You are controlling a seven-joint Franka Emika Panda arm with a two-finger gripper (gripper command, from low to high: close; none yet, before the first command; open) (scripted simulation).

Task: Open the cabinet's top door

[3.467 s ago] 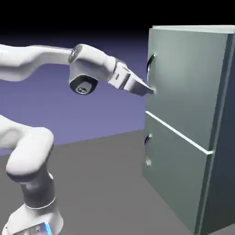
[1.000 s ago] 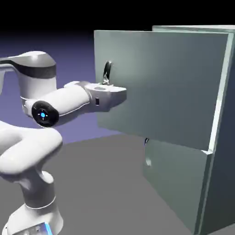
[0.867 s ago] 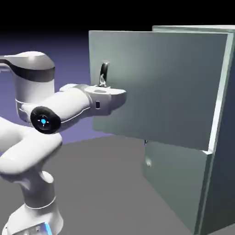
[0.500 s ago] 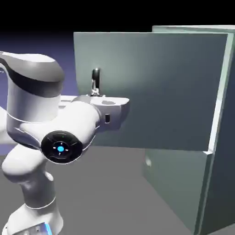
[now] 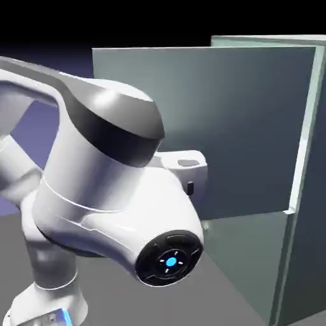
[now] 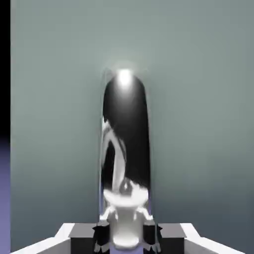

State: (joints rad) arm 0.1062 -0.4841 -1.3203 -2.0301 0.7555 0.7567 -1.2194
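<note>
The tall grey-green cabinet [image 5: 311, 191] stands at the exterior view's right. Its top door [image 5: 242, 121] is swung far out to the left, its front face turned toward the camera. In the exterior view a big white arm joint [image 5: 121, 191] hides the handle and my fingers; only the back of the hand [image 5: 188, 167] shows against the door. In the hand view the dark, glossy curved handle [image 6: 125, 134] rises upright against the door panel [image 6: 198, 124]. My gripper [image 6: 125, 234] is shut on the handle's lower end, one fingertip on each side.
The shorter lower panel [image 5: 248, 261] sits closed under the open door. The arm's elbow and joint cap [image 5: 169, 261] fill the exterior view's lower left. Grey floor [image 5: 210, 299] lies in front of the cabinet.
The door has swung further open to the exterior view's left, pulled by the handle. The arm has folded back toward the camera and now covers the handle and gripper.
</note>
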